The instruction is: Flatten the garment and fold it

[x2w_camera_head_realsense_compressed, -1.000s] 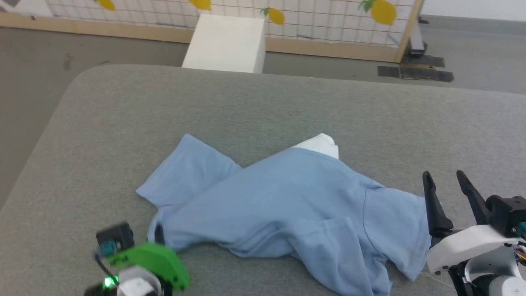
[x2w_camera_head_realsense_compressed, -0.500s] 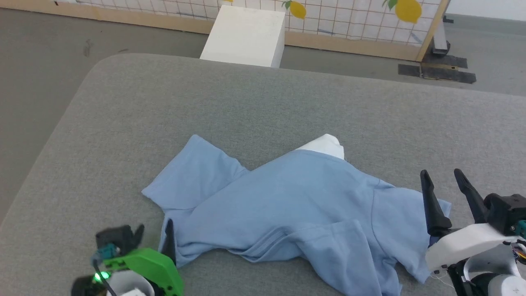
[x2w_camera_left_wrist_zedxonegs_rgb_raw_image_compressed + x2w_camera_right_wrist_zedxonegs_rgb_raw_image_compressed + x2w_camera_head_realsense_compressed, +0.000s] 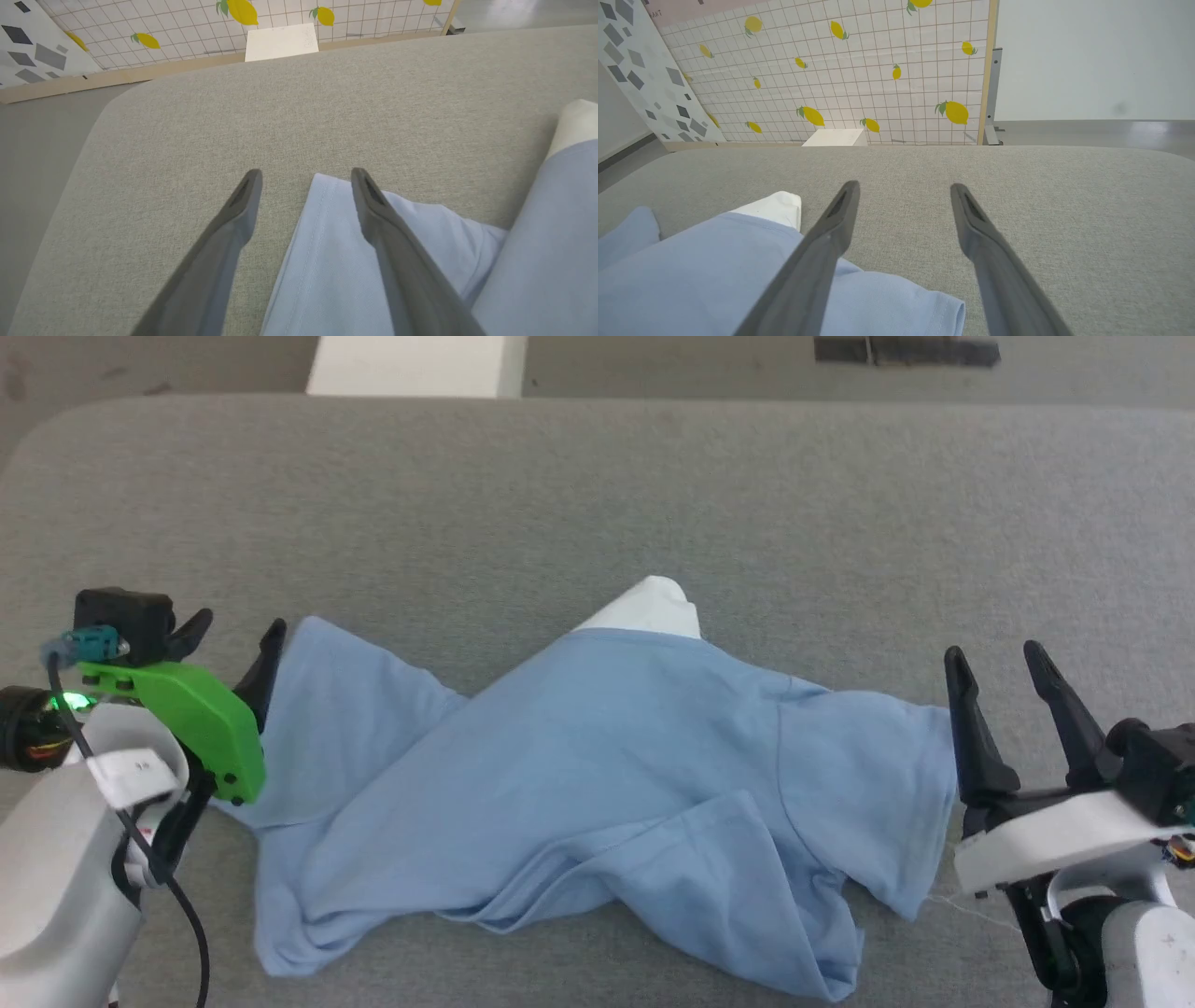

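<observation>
The garment (image 3: 579, 775) is a light blue T-shirt lying rumpled on the grey padded table (image 3: 597, 495), with a white fabric part (image 3: 653, 609) poking out at its far edge. My left gripper (image 3: 238, 627) stands open at the shirt's left edge. In the left wrist view the left gripper (image 3: 306, 173) straddles a hemmed corner of the garment (image 3: 327, 242) without closing on it. My right gripper (image 3: 992, 655) is open just beyond the shirt's right edge. In the right wrist view the right gripper (image 3: 903, 187) holds nothing, and the garment (image 3: 714, 270) lies under its left finger.
A white box (image 3: 415, 364) stands on the floor past the table's far edge. Behind it rises a grid panel with lemon prints (image 3: 859, 70). Bare grey table surface stretches beyond the shirt and to its right. The table's rounded left corner (image 3: 107, 102) drops to the floor.
My left gripper went from shut to open and let go of the shirt's left edge. The head camera tilted down, shifting the whole picture. The right gripper stayed open.
</observation>
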Available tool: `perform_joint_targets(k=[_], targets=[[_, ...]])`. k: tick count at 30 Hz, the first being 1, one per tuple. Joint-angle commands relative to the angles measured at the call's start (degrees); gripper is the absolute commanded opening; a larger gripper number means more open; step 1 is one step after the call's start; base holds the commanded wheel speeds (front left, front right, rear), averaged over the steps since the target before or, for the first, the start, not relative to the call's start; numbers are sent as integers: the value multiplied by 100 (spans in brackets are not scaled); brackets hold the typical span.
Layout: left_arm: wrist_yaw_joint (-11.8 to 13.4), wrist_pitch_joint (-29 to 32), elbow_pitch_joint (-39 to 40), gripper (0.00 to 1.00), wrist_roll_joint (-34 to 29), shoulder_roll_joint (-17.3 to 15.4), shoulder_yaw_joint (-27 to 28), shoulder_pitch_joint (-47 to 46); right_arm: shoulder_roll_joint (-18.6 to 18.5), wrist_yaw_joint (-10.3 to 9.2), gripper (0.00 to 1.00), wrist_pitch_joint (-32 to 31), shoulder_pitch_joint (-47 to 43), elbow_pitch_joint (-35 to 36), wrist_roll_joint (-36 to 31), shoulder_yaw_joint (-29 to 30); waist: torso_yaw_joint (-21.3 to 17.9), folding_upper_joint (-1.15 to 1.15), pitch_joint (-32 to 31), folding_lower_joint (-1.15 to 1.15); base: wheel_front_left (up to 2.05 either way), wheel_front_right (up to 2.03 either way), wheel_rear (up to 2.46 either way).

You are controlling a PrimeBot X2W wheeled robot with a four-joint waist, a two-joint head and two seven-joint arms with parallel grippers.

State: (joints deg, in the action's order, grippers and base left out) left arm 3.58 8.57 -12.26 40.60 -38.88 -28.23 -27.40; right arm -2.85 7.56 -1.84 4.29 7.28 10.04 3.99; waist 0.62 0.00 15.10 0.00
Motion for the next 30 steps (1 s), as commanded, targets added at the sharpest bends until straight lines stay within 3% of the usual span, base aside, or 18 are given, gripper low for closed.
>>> perform_joint_targets(k=[1, 8, 15, 16, 17, 18, 19, 30], targets=[[25, 29, -105, 100, 57, 62, 30, -112, -3, -8, 100, 69, 123, -22, 36, 3, -515, 0, 584, 0, 0, 0, 0], [117, 299, -742, 100, 515, 335, 224, -314, -3, -8, 100, 212, 308, -119, 52, -1, -775, 0, 900, 0, 0, 0, 0], [365, 1187, -970, 100, 646, 308, 15, -265, -3, -8, 100, 254, 333, -180, 47, 10, -799, 0, 875, 0, 0, 0, 0], [421, 1323, -993, 81, 661, 286, -5, -249, -3, -8, 100, 255, 332, -186, 48, 2, -796, 0, 859, 0, 0, 0, 0], [495, 1473, -1006, 46, 663, 256, -35, -232, -3, -8, 100, 255, 328, -192, 49, -4, -791, 0, 842, 0, 0, 0, 0], [549, 1567, -998, 19, 652, 233, -61, -223, -3, -8, 100, 254, 326, -196, 49, -10, -787, 0, 828, 0, 0, 0, 0], [597, 1652, -978, 0, 650, 212, -80, -206, -3, -8, 100, 251, 326, -201, 48, -21, -782, 0, 810, 0, 0, 0, 0], [806, 1237, -777, 0, 575, 159, -2, 99, -3, -8, 100, -38, 328, -369, -310, 90, -637, 0, 411, 0, 0, 0, 0]])
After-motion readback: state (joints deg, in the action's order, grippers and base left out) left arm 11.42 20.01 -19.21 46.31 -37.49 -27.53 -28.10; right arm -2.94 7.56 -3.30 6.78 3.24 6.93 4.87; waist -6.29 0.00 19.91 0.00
